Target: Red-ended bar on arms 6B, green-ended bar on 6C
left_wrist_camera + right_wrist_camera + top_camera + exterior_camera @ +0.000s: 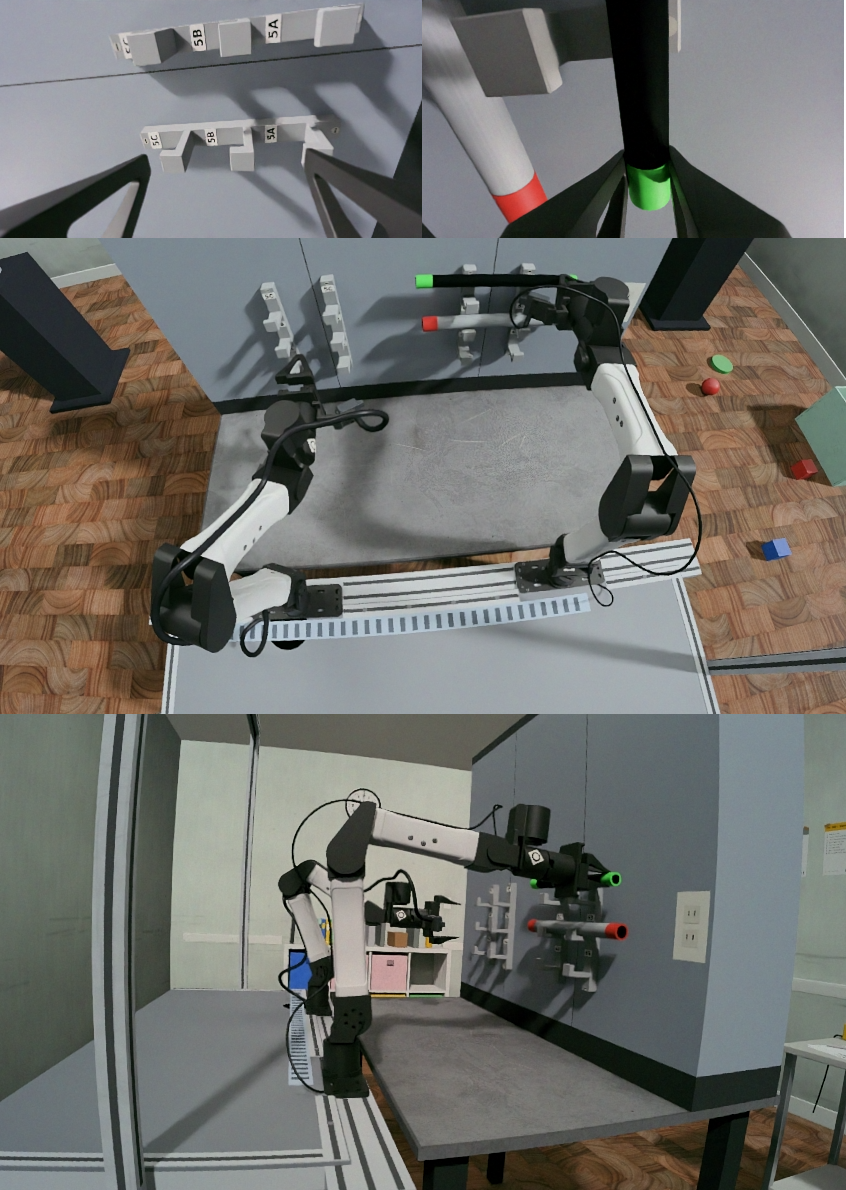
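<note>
At the rack: right fingers (566,285) (604,875) clamped on green-ended black bar (496,280) (614,879) (642,90), likely stiff, end-heavy, midpoint grip steadier; left fingers (322,386) (456,921) apart

Top view, downward from above; exterior, side-on across the tabletop

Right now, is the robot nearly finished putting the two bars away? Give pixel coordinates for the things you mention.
Nearly, I think. The red-ended bar (467,322) (585,928) (489,117) already lies across the rack arms, on the middle pair. The green-ended bar (496,280) (612,879) (644,85) is in the right gripper's fingers (600,876), gripped near one end. Setting it on the top pair and letting go are left.
</note>
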### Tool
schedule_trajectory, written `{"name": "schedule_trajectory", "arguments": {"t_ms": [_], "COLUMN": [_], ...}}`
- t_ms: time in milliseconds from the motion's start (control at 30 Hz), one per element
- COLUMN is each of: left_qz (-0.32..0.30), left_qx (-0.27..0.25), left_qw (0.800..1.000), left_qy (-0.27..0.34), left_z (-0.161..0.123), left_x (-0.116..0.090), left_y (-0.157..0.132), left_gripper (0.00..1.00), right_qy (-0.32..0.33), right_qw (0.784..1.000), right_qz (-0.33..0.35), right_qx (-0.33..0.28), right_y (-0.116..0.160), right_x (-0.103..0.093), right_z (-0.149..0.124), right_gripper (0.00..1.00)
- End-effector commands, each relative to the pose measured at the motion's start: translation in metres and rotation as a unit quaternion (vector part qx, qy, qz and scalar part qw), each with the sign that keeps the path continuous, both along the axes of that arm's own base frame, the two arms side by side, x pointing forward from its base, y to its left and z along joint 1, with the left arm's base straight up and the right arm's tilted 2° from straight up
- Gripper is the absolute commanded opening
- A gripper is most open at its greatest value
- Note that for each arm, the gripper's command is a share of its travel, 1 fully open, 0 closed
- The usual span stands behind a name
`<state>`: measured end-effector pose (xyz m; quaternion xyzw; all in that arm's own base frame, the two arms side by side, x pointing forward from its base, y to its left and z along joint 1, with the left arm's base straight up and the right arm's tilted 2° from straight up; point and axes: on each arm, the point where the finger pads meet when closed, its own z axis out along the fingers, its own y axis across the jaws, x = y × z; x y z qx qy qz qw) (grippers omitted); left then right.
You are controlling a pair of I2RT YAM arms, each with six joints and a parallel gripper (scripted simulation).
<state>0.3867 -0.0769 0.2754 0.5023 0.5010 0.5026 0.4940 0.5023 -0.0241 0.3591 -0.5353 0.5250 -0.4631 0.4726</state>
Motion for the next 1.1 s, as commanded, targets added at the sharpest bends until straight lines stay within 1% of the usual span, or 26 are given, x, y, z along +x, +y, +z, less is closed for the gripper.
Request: {"name": "schedule_trajectory", "arguments": {"t_ms": [0, 1067], "left_qz": [-0.003, -0.003], "left_qx": [-0.005, -0.005], "left_qw": [1.000, 1.000], "left_qy": [-0.004, -0.004], "left_z": [0.0026, 0.0026], "left_x": [-0.0043, -0.0043], "left_y": [0.0011, 0.0011], "left_gripper": [1.00, 1.00], "right_qy": [-0.043, -0.043], "right_qw": [0.999, 0.999], "right_qz": [-0.003, -0.003], "right_qx": [0.007, 0.007], "right_y": [-0.0030, -0.0056], "right_x": [0.0021, 0.0002], "right_z": [0.0315, 0.0259], "right_gripper": [0.00, 0.00]}}
